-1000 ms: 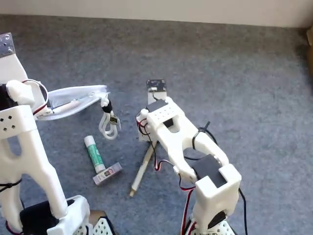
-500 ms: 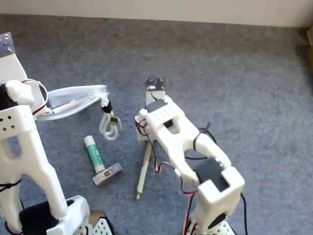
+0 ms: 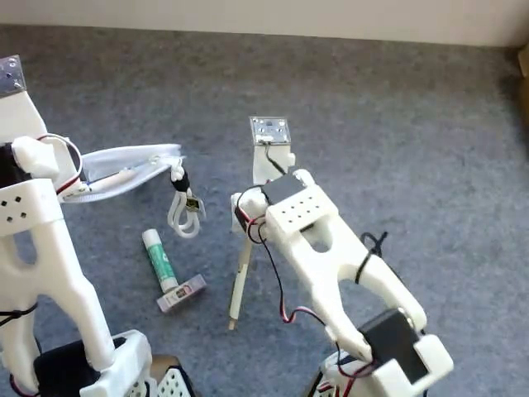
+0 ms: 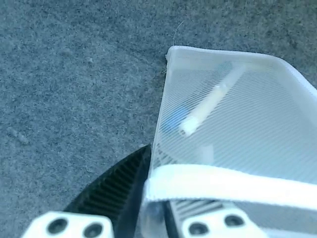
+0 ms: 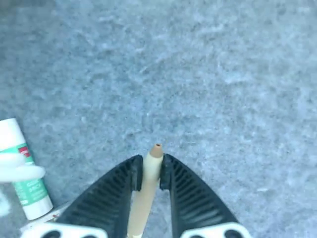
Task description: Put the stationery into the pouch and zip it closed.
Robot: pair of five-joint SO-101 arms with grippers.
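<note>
Pouch: we see the translucent white pouch held up at one end. In the high view that end is cut off behind the left arm.
Inside the pouch: through its wall a pale pen-like stick shows, with a blue smudge beside it that we cannot identify.
Left gripper: clamped on the pouch's edge with a dark jaw on either side of the wall. A white strip of the pouch crosses in front and hides the fingertips.
Cord loop: white, hanging from the pouch's free end.
Pen: beige, to the right of the pouch and past the loop. Its upper end is hidden under the right wrist, and we cannot tell whether its lower end touches the carpet.
Right gripper: closed around the pen, whose tip pokes just past the jaws.
Glue stick: lying below the pouch, nearer the arm bases.
Small block: at the glue stick's end farther from the pouch. What it is, we cannot make out.
Carpet: grey, under everything.
</note>
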